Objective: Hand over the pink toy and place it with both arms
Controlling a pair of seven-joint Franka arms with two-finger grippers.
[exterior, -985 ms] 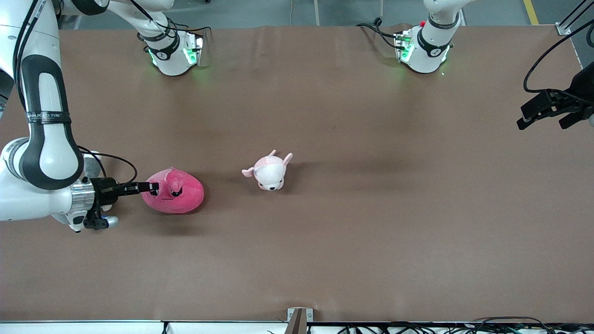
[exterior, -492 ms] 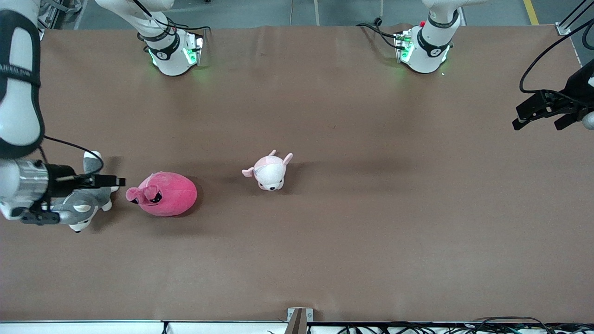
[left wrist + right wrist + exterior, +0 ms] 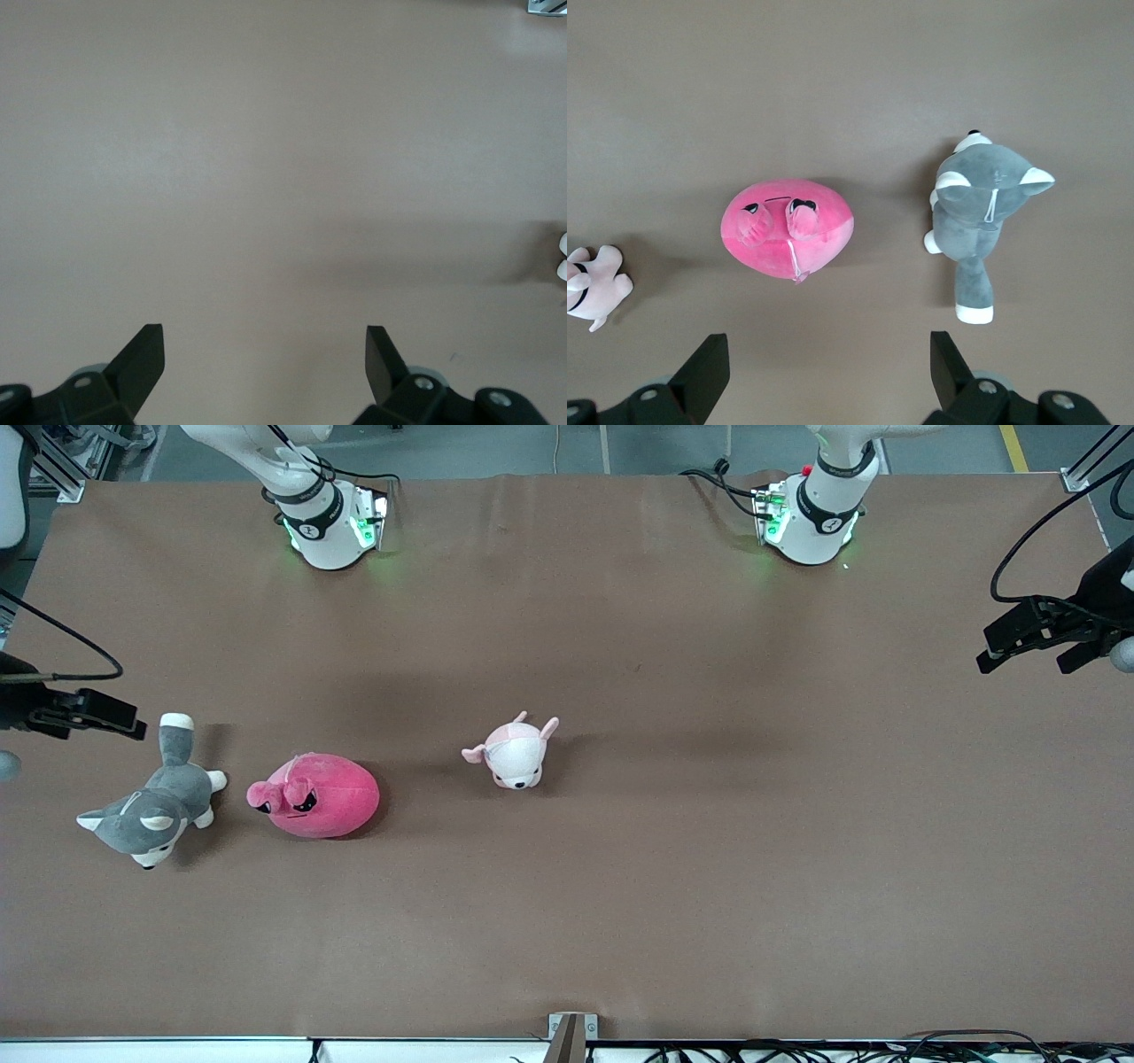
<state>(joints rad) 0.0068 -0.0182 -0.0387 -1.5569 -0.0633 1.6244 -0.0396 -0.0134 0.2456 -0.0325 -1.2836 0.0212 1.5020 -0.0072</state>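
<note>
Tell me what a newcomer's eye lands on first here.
The hot-pink toy lies on the brown table toward the right arm's end, between a grey husky plush and a pale puppy plush. The right gripper and left gripper hang open at opposite table ends, holding nothing.

Through the right wrist camera you see the pink toy lying on the brown bench, apart from the others. A grey-and-white husky plush lies near it, a pale pink-and-white plush at the frame's edge. The right gripper hangs above them, its fingers spread wide and empty.
</note>
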